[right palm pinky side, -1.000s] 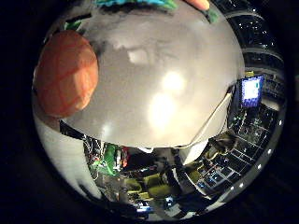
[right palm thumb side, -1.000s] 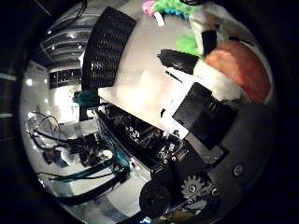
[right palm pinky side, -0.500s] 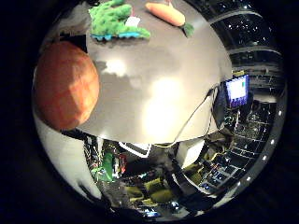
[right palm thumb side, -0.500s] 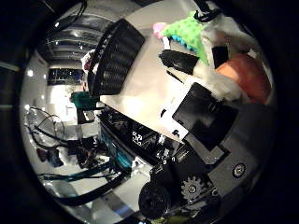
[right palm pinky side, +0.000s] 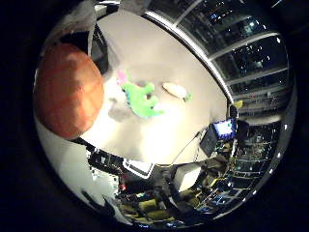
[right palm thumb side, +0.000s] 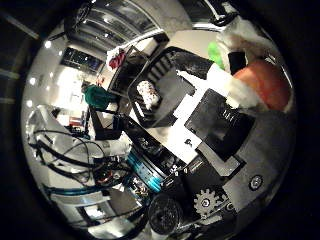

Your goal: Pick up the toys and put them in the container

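My hand [right palm thumb side: 228, 128] is shut on a round orange toy [right palm thumb side: 266, 82], with white and black fingers curled against it. The same orange toy fills one side of the little finger side view [right palm pinky side: 68, 89], close to the palm. A green plush toy [right palm pinky side: 142, 99] with a pink end lies on the white table [right palm pinky side: 183, 58], with a pale carrot-shaped toy [right palm pinky side: 175, 91] a little away. The thumb side view shows a black slatted container [right palm thumb side: 172, 70] below the palm, holding a small pale patterned toy [right palm thumb side: 149, 95].
Past the table's edge stand a lit monitor [right palm pinky side: 224, 128], desks and green chairs [right palm pinky side: 154, 203]. A teal object [right palm thumb side: 98, 97] sits beside the container. The hand's geared body [right palm thumb side: 205, 200] fills one side of the thumb side view.
The hand has risen from the table with the orange toy in it; the green and carrot toys look smaller and farther. The black container now lies under the thumb side view.
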